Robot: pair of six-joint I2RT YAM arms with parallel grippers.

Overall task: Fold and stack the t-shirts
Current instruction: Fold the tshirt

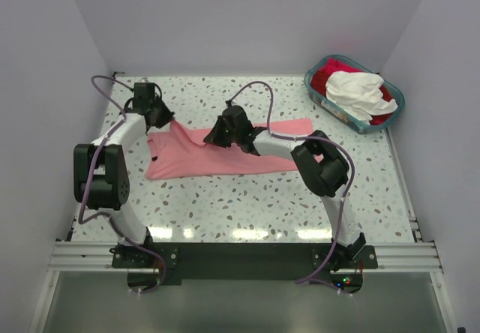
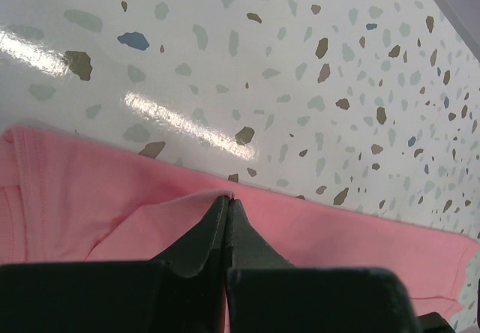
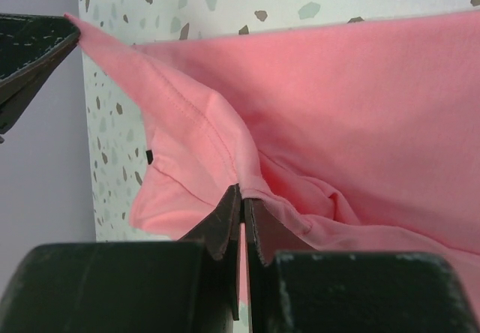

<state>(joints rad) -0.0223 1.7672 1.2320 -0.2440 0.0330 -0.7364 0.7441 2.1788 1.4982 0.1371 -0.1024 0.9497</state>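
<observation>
Top external: salmon-pink cloth t-shirt (image 1: pixel 195 162) lies spread mid-table. Left gripper (image 1: pixel 160 118) pinches its 10 o'clock corner; right gripper (image 1: pixel 216 136) pinches a fold left of its middle. Teal-blue plastic basket (image 1: pixel 321 97) at 2 o'clock holds white tee (image 1: pixel 356 93) over red tee (image 1: pixel 330 70).
Left wrist: jaws closed on a pink fold.
Right wrist: jaws closed on lifted pink cloth, taut toward 10 o'clock.
</observation>
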